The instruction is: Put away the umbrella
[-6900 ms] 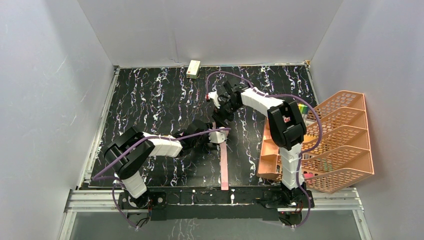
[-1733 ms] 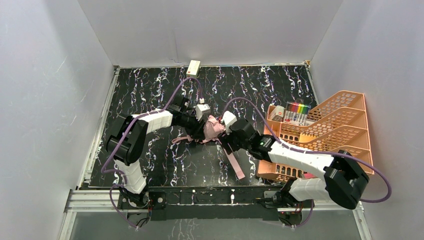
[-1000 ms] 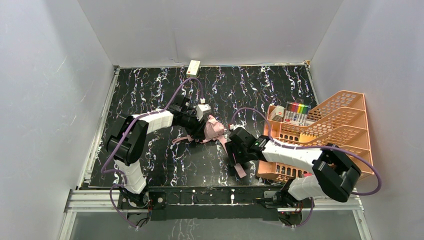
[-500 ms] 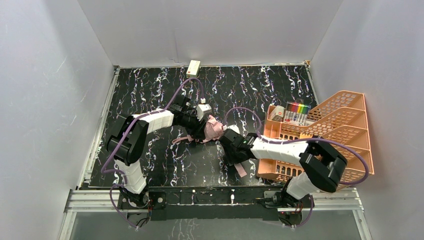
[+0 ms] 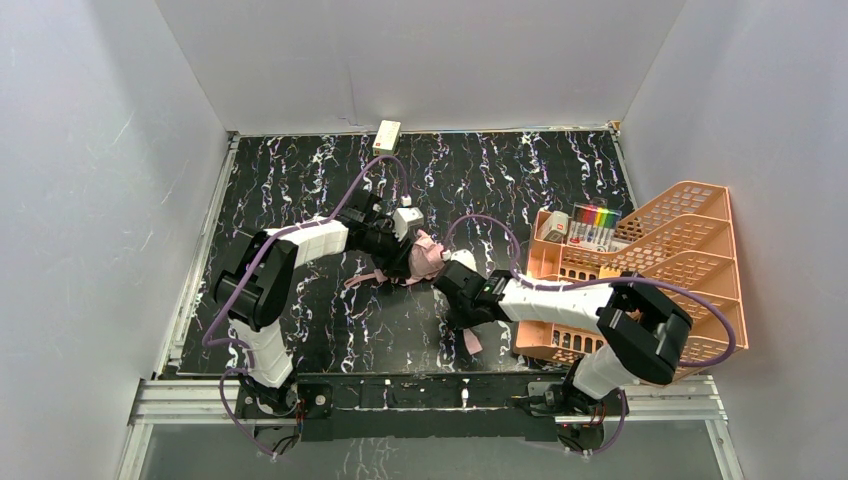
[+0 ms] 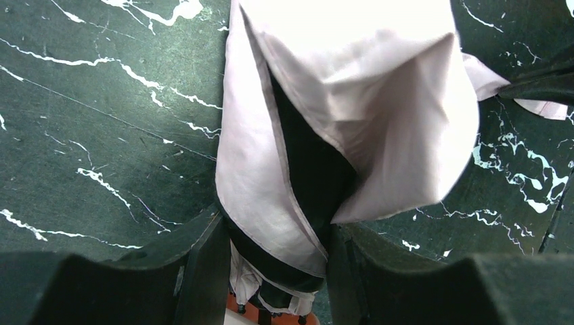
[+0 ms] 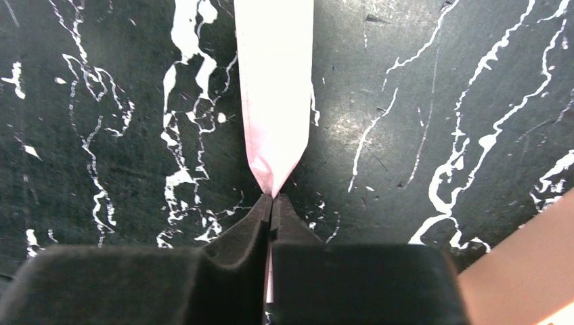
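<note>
Right gripper [image 7: 272,203], pinched shut on the strap [image 7: 274,81], has moved away from the umbrella [image 6: 379,122] clamped by the left gripper [image 6: 274,240]. Strap slack shortens; wrapping likely follows.

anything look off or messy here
The umbrella is a crumpled, unrolled bundle in the middle of the table, its fabric bunched in the left gripper. Its strap trails flat across the table, pinched partway along by the right gripper.
</note>
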Action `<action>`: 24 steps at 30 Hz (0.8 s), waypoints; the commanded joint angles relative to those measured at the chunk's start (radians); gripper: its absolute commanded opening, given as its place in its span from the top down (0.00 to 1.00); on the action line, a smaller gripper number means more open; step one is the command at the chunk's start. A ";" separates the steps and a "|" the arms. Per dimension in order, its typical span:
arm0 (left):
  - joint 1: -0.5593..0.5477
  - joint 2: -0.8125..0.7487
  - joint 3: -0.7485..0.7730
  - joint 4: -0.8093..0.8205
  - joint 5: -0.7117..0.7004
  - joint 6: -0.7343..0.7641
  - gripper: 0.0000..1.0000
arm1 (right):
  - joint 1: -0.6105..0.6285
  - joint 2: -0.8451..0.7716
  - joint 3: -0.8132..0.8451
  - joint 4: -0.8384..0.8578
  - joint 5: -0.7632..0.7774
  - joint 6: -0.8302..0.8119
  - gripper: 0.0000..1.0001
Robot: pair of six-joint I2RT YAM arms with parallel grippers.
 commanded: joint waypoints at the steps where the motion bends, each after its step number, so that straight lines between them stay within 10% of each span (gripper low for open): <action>1: 0.001 0.063 0.004 -0.052 -0.169 -0.006 1.00 | 0.013 0.117 -0.147 -0.035 -0.123 0.064 1.00; 24: 0.085 0.039 0.047 0.013 -0.196 -0.141 1.00 | 0.269 0.018 -0.094 -0.030 -0.338 0.071 1.00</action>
